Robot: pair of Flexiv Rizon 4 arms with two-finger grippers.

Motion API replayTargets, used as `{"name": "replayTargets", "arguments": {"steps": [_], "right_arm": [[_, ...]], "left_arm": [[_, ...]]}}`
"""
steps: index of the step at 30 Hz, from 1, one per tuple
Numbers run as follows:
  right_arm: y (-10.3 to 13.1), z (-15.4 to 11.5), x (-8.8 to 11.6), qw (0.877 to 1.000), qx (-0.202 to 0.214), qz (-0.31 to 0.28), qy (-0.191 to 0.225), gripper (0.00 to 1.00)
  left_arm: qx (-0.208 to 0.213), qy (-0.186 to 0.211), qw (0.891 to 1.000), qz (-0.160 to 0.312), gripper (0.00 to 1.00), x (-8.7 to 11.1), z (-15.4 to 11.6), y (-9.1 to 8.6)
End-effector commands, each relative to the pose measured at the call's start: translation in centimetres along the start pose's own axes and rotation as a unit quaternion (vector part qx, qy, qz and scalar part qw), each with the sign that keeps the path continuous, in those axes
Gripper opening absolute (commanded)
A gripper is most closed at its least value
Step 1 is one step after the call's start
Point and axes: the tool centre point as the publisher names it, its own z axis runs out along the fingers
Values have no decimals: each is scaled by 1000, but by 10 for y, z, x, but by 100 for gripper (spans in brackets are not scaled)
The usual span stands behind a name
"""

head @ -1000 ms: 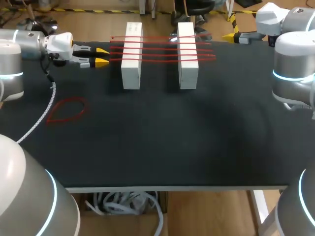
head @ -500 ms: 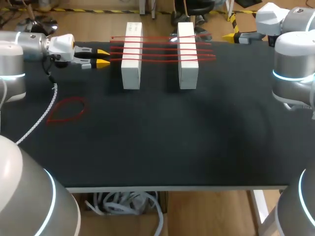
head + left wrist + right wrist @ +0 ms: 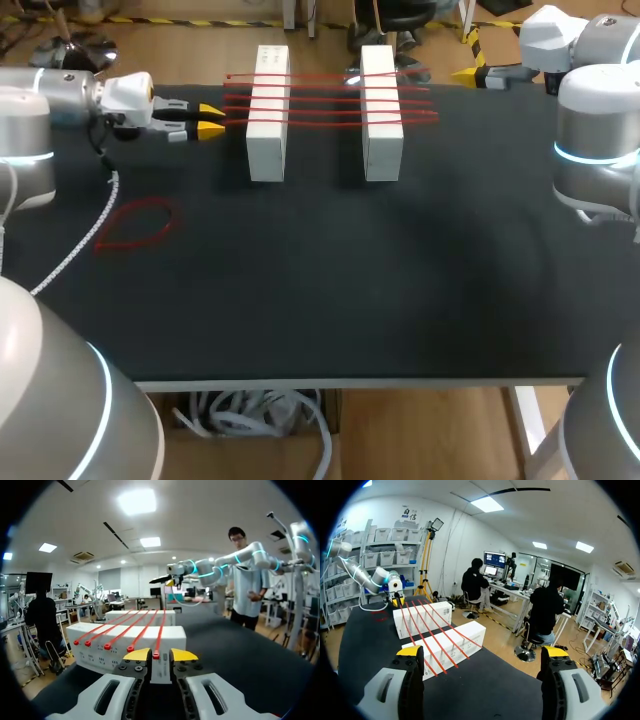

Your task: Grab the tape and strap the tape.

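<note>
Head: left gripper (image 3: 212, 118) sits at 9 o'clock of left white block (image 3: 267, 115), fingers slightly apart, empty. Red tapes (image 3: 325, 100) span it and right white block (image 3: 382, 115). Loose tape loop (image 3: 135, 223) lies at 8 o'clock.
Left wrist: one tape end sits in the narrow gap.
Right wrist: right gripper (image 3: 482, 651) is spread wide, empty, with the tapes ahead.

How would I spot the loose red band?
Start at the black table, where two white blocks carry taut red straps. Left of them, nearer the front edge than the left gripper, one red band lies flat. It alone is a slack loop.
</note>
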Motion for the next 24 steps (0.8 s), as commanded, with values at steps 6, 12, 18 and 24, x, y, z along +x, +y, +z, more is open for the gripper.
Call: {"name": "replayTargets", "arguments": {"steps": [6, 12, 18, 24], "right_arm": [[0, 0, 0, 1000, 1, 0, 0, 100], [0, 0, 0, 1000, 1, 0, 0, 100], [0, 0, 0, 1000, 1, 0, 0, 100], [0, 0, 0, 1000, 1, 0, 0, 100]], "left_arm": [[4, -1, 1000, -1, 17, -3, 1, 4], [7, -2, 1000, -2, 17, -4, 3, 5], [9, -4, 1000, -4, 14, -5, 3, 5], [10, -2, 1000, -4, 0, -5, 3, 6]]}}
